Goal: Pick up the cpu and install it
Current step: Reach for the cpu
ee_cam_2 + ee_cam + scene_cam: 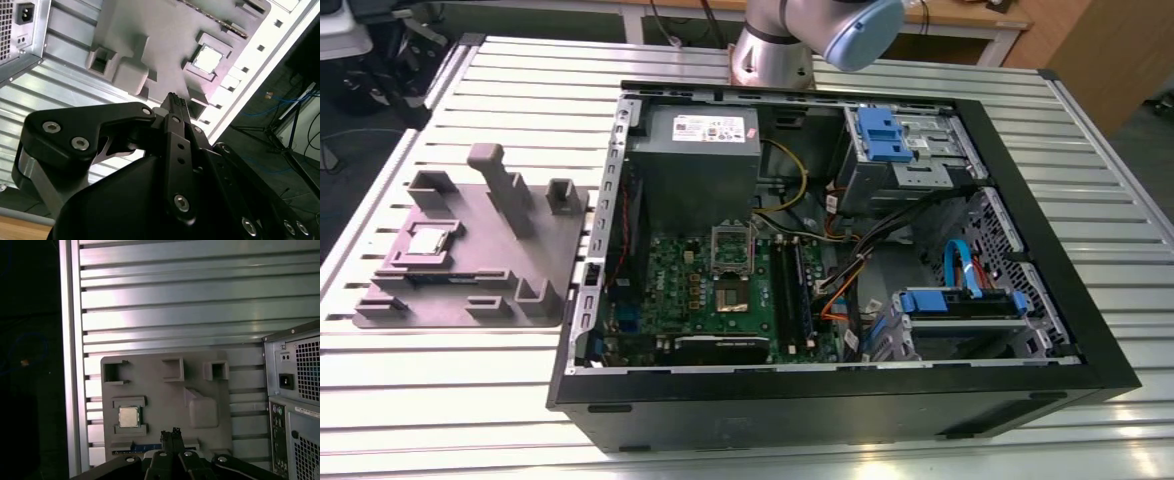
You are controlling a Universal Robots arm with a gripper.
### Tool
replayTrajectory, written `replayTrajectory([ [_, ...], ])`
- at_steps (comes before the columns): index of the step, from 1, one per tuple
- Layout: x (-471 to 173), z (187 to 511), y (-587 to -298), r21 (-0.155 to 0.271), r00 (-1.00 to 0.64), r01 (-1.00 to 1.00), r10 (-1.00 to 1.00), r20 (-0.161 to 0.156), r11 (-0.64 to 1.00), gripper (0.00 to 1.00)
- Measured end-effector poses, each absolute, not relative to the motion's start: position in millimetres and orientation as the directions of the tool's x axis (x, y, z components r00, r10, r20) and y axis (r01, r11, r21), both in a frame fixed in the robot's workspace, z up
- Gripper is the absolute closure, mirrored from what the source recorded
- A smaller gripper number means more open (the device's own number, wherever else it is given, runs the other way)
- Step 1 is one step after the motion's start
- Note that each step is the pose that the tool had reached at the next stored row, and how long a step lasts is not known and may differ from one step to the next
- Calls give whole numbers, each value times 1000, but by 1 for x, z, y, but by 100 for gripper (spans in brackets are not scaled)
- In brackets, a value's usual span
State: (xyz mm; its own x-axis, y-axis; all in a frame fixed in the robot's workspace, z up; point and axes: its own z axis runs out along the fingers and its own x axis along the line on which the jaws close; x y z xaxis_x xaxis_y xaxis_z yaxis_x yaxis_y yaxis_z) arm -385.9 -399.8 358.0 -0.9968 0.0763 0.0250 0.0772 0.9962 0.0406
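Note:
The cpu is a small square chip with a pale metal top, lying flat in a recess of the grey holder plate at the exterior view's left. Both wrist views show the cpu from high above. My gripper hangs well above the plate, off to one side of the chip, with its black fingertips pressed together and nothing between them. The green motherboard lies inside the open computer case, its socket near the board's middle.
The holder plate carries several raised grey blocks and a tall post. Inside the case are a grey power supply box, blue drive brackets and loose cables. The arm's base stands behind the case on the slatted metal table.

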Motion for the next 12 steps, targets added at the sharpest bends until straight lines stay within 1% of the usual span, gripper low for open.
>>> replayTrajectory([
  [12,-415,347,-403,41,-997,77,76,25,996,90],
])
